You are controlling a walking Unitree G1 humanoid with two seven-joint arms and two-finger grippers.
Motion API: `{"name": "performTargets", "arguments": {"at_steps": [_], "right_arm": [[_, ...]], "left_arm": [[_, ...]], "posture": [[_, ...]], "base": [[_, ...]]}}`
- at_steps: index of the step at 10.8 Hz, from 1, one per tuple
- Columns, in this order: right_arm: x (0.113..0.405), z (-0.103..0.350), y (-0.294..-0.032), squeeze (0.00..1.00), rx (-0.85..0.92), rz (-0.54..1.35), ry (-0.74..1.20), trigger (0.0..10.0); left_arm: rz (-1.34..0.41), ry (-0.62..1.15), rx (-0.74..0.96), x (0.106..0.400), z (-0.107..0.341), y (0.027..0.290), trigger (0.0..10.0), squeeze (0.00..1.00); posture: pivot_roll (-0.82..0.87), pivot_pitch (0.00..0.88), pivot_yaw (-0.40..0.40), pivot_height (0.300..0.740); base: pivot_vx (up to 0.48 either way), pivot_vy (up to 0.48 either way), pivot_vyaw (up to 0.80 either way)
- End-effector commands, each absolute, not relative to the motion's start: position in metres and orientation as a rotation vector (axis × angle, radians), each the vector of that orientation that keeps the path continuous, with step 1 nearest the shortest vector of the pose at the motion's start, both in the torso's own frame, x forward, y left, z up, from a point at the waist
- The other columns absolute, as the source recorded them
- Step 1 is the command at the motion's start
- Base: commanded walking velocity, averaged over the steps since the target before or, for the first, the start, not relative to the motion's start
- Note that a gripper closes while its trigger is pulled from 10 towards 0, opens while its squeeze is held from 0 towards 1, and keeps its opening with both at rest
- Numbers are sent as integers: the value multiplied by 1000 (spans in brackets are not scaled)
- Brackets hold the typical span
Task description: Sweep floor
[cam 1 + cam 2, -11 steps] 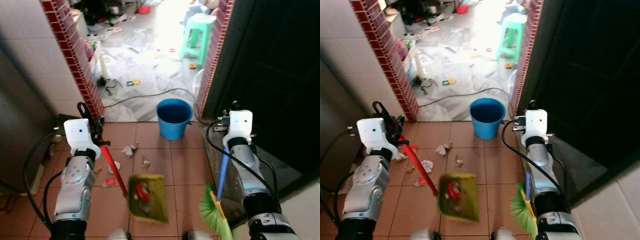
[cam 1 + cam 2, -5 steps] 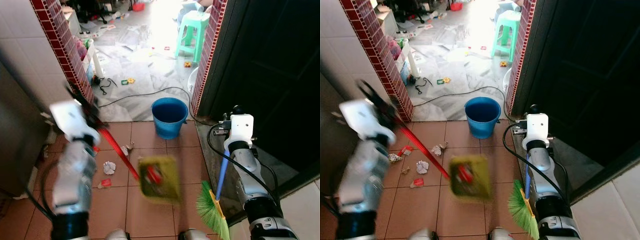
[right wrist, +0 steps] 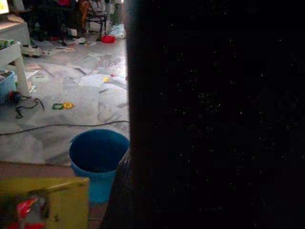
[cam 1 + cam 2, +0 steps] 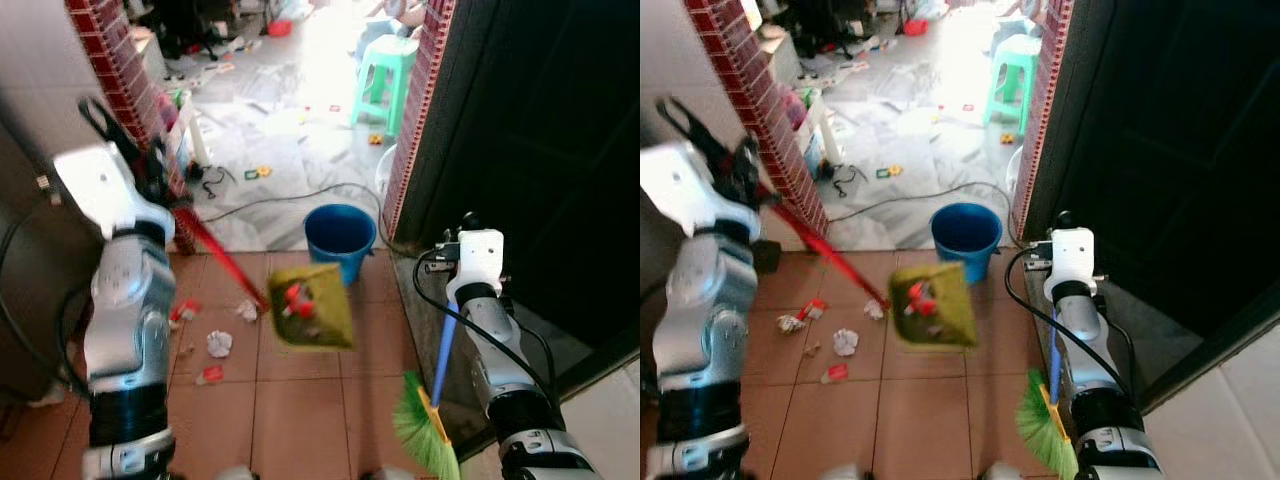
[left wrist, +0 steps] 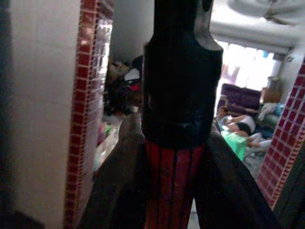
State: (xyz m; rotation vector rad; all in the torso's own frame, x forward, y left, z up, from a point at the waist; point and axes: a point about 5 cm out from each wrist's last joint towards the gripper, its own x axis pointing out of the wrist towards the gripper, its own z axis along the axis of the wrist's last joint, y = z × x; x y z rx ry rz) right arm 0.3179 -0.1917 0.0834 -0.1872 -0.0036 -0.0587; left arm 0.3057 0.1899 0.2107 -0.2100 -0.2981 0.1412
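My left gripper (image 4: 163, 187) is raised beside the left brick pillar, shut on the red handle (image 5: 173, 177) of a yellow-green dustpan (image 4: 312, 306). The pan hangs in the air just in front of the blue bucket (image 4: 341, 238), tilted, with red litter lying in it. My right gripper (image 4: 458, 298) stays low at the right, by the dark doorway, shut on the blue handle of a broom whose green bristles (image 4: 424, 437) hang near the tiles. In the right wrist view the bucket (image 3: 97, 155) and a corner of the dustpan (image 3: 45, 202) appear.
Crumpled paper (image 4: 219, 343) and red wrappers (image 4: 209, 374) lie on the brown tiles at the left. A black cable (image 4: 285, 197) crosses the marble floor beyond the bucket. A green stool (image 4: 385, 72) stands further back. A dark door (image 4: 540, 150) closes the right side.
My left arm has lifted the dustpan up and forward, from low over the tiles to just before the bucket. The right arm and broom have held still.
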Motion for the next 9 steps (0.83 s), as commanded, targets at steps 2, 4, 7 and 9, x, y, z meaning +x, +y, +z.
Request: {"name": "performTargets", "arguments": {"at_steps": [2,4,7,9], "right_arm": [[319,86,-191,0,-203,-55,-16,10000],[321,87,-191,0,-205,-48,-19,10000],[321,87,-191,0,-206,-45,-20,10000],[321,86,-189,0,-204,-39,-18,10000]], "left_arm": [[139,-401,-220,303,234,193,10000,0],[163,-434,-236,307,248,198,10000,0],[185,-467,-238,310,258,202,10000,0],[179,-464,-243,312,259,198,10000,0]], "posture": [[-35,0,46,740],[-39,0,43,740],[-40,0,43,740],[-41,0,45,740]], "base": [[351,328,0],[349,330,0],[370,301,0],[480,0,0]]}}
